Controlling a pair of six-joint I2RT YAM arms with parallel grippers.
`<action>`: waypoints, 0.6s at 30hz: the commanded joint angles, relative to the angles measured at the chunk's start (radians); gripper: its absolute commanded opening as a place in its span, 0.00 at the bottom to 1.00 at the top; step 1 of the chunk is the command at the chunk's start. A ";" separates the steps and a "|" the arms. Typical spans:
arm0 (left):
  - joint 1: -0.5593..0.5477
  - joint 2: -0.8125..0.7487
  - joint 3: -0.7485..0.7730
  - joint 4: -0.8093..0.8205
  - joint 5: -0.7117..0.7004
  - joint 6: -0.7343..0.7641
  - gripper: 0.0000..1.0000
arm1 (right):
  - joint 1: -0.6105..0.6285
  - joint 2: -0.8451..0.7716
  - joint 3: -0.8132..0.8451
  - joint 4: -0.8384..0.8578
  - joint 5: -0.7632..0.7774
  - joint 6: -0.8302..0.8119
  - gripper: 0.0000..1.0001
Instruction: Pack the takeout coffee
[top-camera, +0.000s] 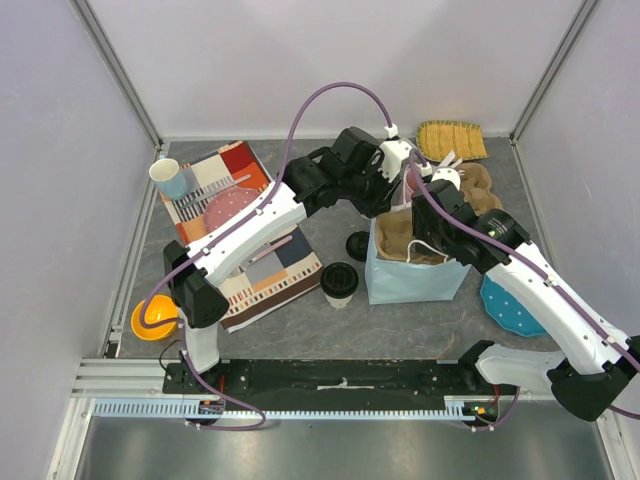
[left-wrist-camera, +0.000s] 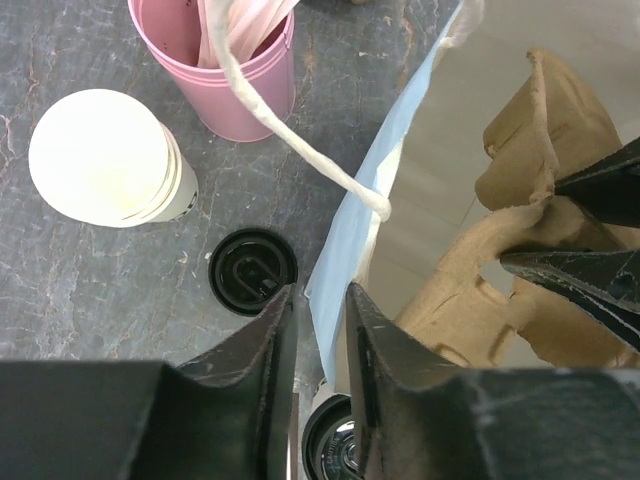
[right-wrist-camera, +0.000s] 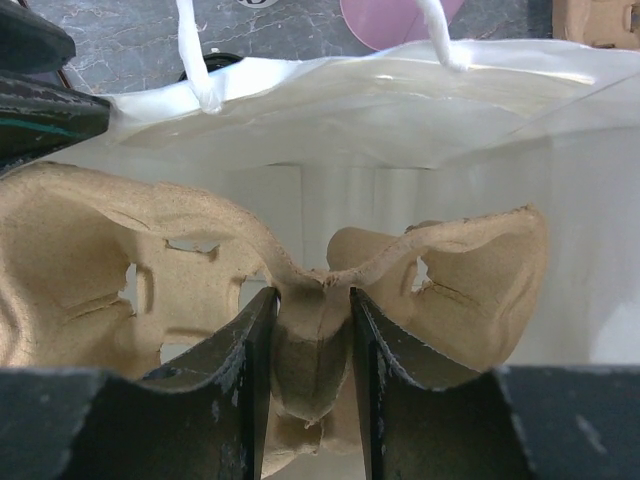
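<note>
The takeout coffee (top-camera: 339, 283), a small white cup with a black lid, stands on the table left of the light-blue paper bag (top-camera: 415, 272). Its lid shows low in the left wrist view (left-wrist-camera: 335, 452). My left gripper (top-camera: 383, 212) (left-wrist-camera: 318, 292) is open around the bag's left wall (left-wrist-camera: 345, 240). My right gripper (top-camera: 428, 232) (right-wrist-camera: 312, 295) reaches into the bag and is shut on the middle ridge of a brown cardboard cup carrier (right-wrist-camera: 312, 340) that sits inside the bag (right-wrist-camera: 420, 110).
A loose black lid (top-camera: 358, 245) (left-wrist-camera: 252, 270) lies by the bag. A stack of white cups (left-wrist-camera: 105, 155) and a pink cup of stirrers (left-wrist-camera: 240, 80) stand behind it. Patterned mats (top-camera: 250, 270), a blue-banded cup (top-camera: 172, 178), an orange bowl (top-camera: 155, 320) and a teal plate (top-camera: 510, 305) lie around.
</note>
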 joint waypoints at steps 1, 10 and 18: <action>-0.006 -0.007 -0.012 0.013 0.035 0.060 0.30 | -0.005 -0.014 -0.006 -0.012 0.014 -0.009 0.40; -0.006 -0.080 -0.124 0.078 0.104 0.155 0.02 | -0.017 -0.033 0.020 -0.099 0.063 -0.023 0.40; -0.007 -0.099 -0.161 0.128 0.109 0.224 0.02 | -0.017 -0.020 0.005 -0.098 0.031 -0.035 0.40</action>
